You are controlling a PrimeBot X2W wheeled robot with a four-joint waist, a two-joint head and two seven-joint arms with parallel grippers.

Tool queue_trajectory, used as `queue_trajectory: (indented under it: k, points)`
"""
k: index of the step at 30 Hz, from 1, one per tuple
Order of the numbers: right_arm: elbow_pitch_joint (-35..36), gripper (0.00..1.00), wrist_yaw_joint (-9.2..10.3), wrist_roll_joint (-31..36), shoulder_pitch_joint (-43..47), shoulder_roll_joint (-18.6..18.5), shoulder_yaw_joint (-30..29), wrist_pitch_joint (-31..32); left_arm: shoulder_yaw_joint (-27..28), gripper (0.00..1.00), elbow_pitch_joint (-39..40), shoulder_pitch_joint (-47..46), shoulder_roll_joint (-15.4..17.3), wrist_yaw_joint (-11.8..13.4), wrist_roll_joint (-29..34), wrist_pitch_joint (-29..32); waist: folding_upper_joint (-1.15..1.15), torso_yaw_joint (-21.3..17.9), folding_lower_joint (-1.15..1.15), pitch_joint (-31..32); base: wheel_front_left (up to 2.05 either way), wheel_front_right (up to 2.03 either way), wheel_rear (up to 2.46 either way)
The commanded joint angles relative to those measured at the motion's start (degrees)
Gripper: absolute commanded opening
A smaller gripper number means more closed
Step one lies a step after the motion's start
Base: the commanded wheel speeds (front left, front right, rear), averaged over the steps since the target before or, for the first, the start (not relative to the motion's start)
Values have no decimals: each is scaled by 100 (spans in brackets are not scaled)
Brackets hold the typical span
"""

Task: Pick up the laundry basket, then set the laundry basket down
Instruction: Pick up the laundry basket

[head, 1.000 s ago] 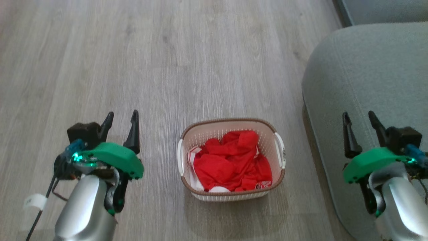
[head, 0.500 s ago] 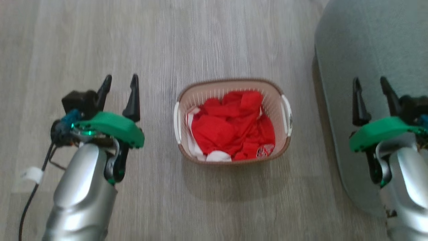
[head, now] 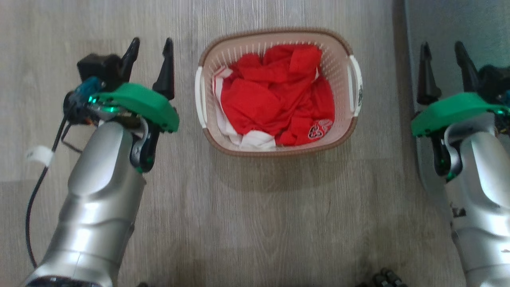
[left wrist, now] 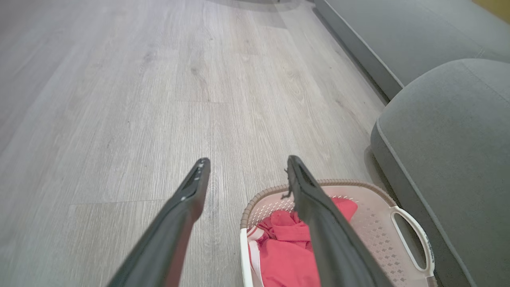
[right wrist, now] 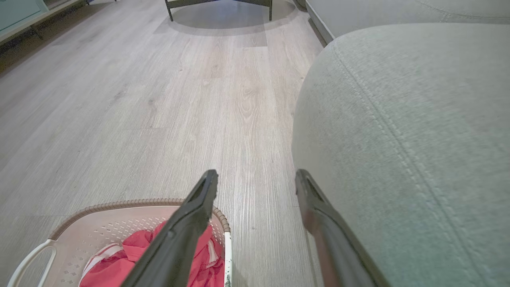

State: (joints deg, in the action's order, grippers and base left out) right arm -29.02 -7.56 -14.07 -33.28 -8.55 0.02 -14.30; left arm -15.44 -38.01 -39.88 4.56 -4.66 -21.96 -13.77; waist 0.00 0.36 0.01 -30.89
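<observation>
I keep the laundry basket point(head: 275, 151) on the floor point(head: 40, 40), centred between my arms. The left claw point(head: 150, 43) waits just left of it, the right claw point(head: 442, 46) further right, over the sofa point(head: 450, 20). Both are spread apart, empty, ready for the handles.

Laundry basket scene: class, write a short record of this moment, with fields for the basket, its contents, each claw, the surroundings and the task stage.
Basket: small cream-white perforated plastic, brown-rimmed laundry basket, standing on the grey wood-look floor
Contents: crumpled red clothing, some white fabric showing
Left arm: left claw open, beside the basket's left handle, not touching
Right arm: right claw open, apart from the basket's right handle
Surroundings: grey upholstered sofa on the basket's right
Stage: basket not yet gripped
</observation>
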Motion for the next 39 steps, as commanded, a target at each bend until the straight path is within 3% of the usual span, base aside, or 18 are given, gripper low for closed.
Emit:
queue_trajectory:
  k: [1,24,39]
  points:
    - [89,100,8,62,-111,89,94,-70,102,100,12,-236,87,-41,35,-72,0,-24,-1,-338,0,0,0]
    - [-1170,100,8,169,-1398,444,538,-70,-545,100,-2571,-1865,-157,-237,-28,-121,0,-197,-1,-1831,0,0,0]
    - [-2044,100,8,110,-1750,557,814,-70,-878,100,-3373,-2270,-166,-279,-239,49,0,-316,-1,-2216,0,0,0]
